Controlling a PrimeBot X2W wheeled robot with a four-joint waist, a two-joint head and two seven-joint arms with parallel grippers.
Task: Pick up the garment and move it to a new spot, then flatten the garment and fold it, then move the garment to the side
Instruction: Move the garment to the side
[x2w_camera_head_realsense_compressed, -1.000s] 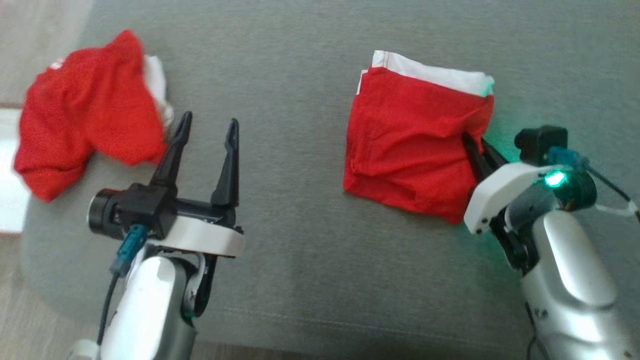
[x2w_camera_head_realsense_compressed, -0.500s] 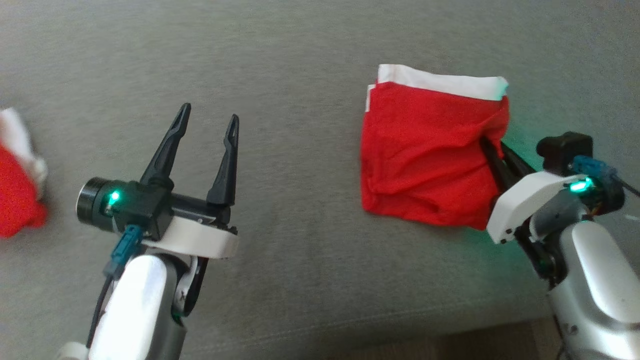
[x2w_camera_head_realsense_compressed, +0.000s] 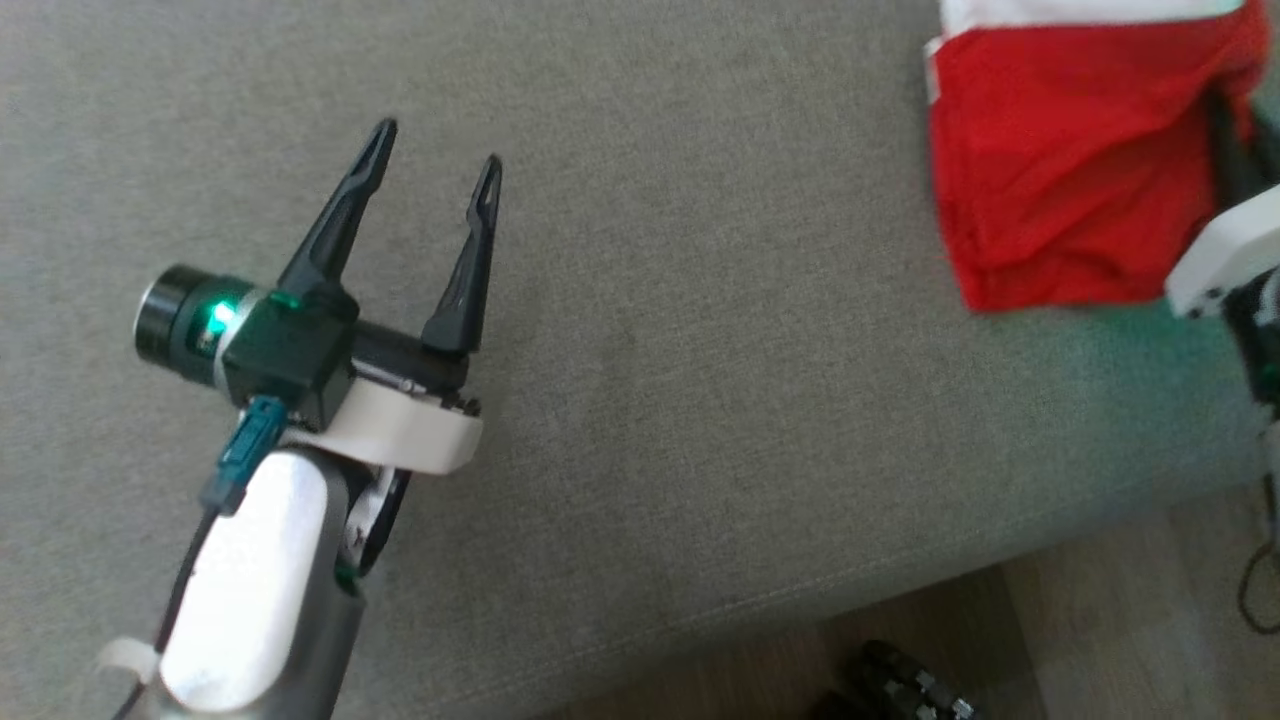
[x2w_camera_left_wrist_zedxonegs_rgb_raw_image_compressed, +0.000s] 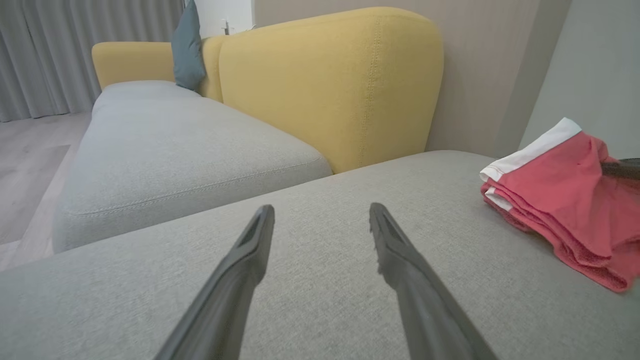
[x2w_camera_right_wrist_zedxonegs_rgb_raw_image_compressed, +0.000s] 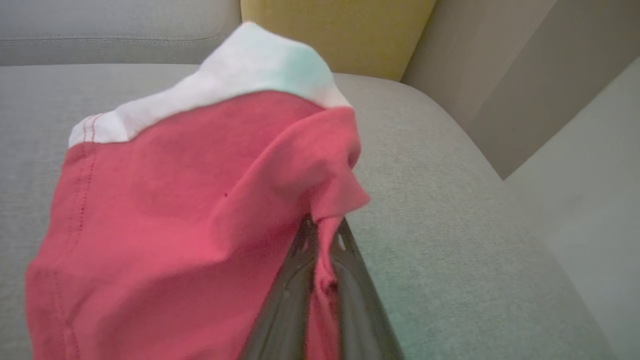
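The garment (x2w_camera_head_realsense_compressed: 1060, 170) is a folded red piece with a white band, lying on the grey seat (x2w_camera_head_realsense_compressed: 700, 350) at the upper right of the head view. My right gripper (x2w_camera_right_wrist_zedxonegs_rgb_raw_image_compressed: 320, 227) is shut on the garment's (x2w_camera_right_wrist_zedxonegs_rgb_raw_image_compressed: 175, 210) right edge, with red cloth pinched between the dark fingers (x2w_camera_right_wrist_zedxonegs_rgb_raw_image_compressed: 290, 300). My left gripper (x2w_camera_head_realsense_compressed: 437, 145) hovers open over bare seat well to the left of it, holding nothing. In the left wrist view the left gripper (x2w_camera_left_wrist_zedxonegs_rgb_raw_image_compressed: 322, 212) points at the seat, with the garment (x2w_camera_left_wrist_zedxonegs_rgb_raw_image_compressed: 565, 200) at the right edge.
A yellow sofa back (x2w_camera_left_wrist_zedxonegs_rgb_raw_image_compressed: 330, 85) with a teal cushion (x2w_camera_left_wrist_zedxonegs_rgb_raw_image_compressed: 187, 45) rises behind the seat. A pale wall (x2w_camera_right_wrist_zedxonegs_rgb_raw_image_compressed: 575, 100) stands close to the seat's right end. Wooden floor (x2w_camera_head_realsense_compressed: 1100, 620) and a dark object (x2w_camera_head_realsense_compressed: 900, 685) lie beyond the near edge.
The head camera has swung, so a crumpled red cloth at the left has left the picture. My right gripper has carried the folded garment farther right, away from the left gripper.
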